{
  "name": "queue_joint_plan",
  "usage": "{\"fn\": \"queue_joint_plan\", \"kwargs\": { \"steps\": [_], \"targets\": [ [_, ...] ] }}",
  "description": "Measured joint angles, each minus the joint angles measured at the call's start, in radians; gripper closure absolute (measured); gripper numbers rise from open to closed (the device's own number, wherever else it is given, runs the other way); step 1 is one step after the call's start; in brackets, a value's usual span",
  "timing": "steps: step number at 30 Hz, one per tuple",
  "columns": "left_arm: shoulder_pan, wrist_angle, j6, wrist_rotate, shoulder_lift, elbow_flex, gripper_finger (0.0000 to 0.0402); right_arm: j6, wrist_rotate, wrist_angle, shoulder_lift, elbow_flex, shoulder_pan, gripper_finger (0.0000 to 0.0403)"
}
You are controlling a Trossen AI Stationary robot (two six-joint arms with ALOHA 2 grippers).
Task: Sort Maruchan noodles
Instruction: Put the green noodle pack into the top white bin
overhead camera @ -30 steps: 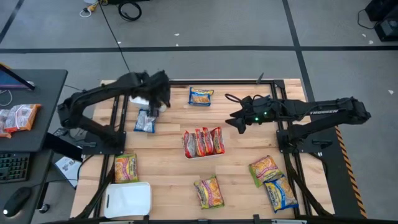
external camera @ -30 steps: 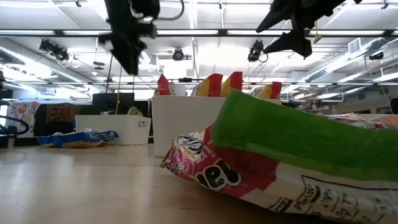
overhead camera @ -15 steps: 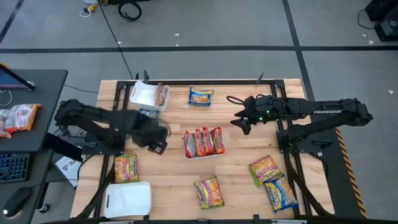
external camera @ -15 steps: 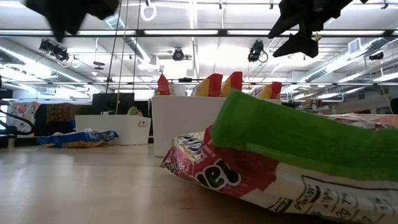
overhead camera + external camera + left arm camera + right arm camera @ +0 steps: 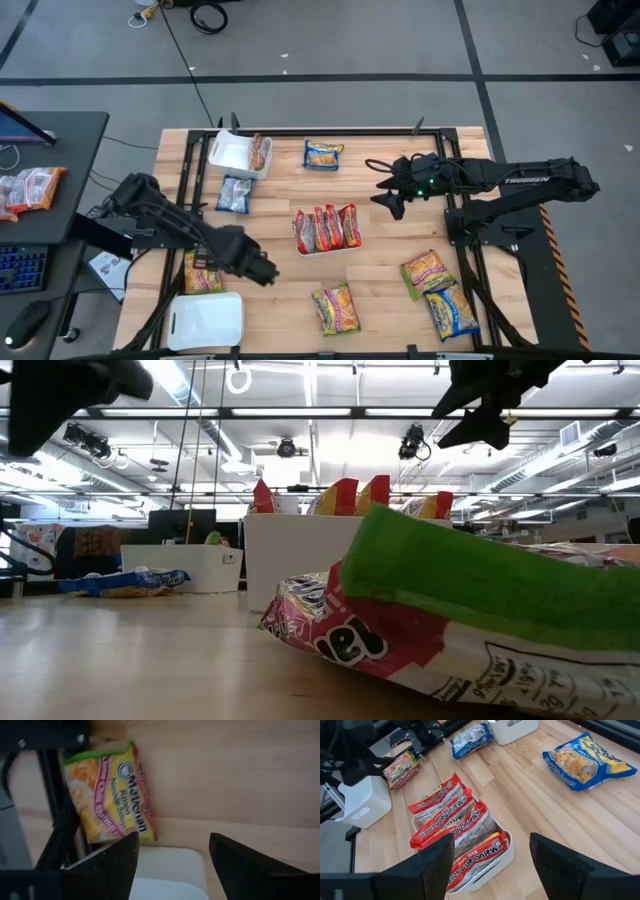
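Looks like the step in hand is going for the flat crinkly yellow packet with the green end and pink edging [image 5: 110, 795] lying at the left edge of the pale wooden slatted table [image 5: 400, 310], just beside the white rectangular plastic tray [image 5: 207, 320] at the near-left corner. Probably best to come straight down over the packet's middle, square the fingers across the short side, and stay clear of the black frame rail running right alongside it, since a crinkly wrapper slides easily if caught only by a corner. Left gripper [image 5: 262, 271] hanging low over the table just to the right of that packet, fingers [image 5: 112, 865] spread well apart in the wrist view, nothing between them, touching nothing. Right gripper [image 5: 388, 197] parked in the air to the right of the middle white tray with four red-orange packets standing on edge [image 5: 326, 228], fingers [image 5: 435, 865] wide apart too, holding nothing. Rest of the noodles scattered about: a blue-and-yellow packet [image 5: 323, 154] at the far edge, a blue-and-silvery packet [image 5: 234, 194] on the left beside the far-left small white bin with one reddish packet in it [image 5: 231, 153], another yellow one [image 5: 335, 308] near the front, and a yellow [image 5: 426, 270] plus a blue [image 5: 452, 308] at the right front.
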Motion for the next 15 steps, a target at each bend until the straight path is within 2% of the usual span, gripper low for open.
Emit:
{"fn": "queue_joint_plan", "kwargs": {
  "steps": [4, 8, 12, 15],
  "targets": [
    [0.003, 0.017, 0.036, 0.133, 0.046, -0.033, 0.0155, -0.012, -0.019, 0.000, 0.000, 0.000, 0.000, 0.0140],
    [0.001, 0.167, -0.003, 0.217, 0.045, -0.169, 0.0155, -0.032, -0.035, -0.006, -0.002, 0.000, -0.001, 0.0140],
    [-0.006, 0.286, -0.050, 0.218, 0.034, -0.269, 0.0155, -0.032, -0.038, -0.027, -0.020, 0.000, -0.001, 0.0140],
    [-0.002, 0.278, -0.057, 0.193, 0.034, -0.313, 0.0155, -0.034, -0.021, -0.062, -0.039, 0.000, -0.001, 0.0140]
  ]
}}
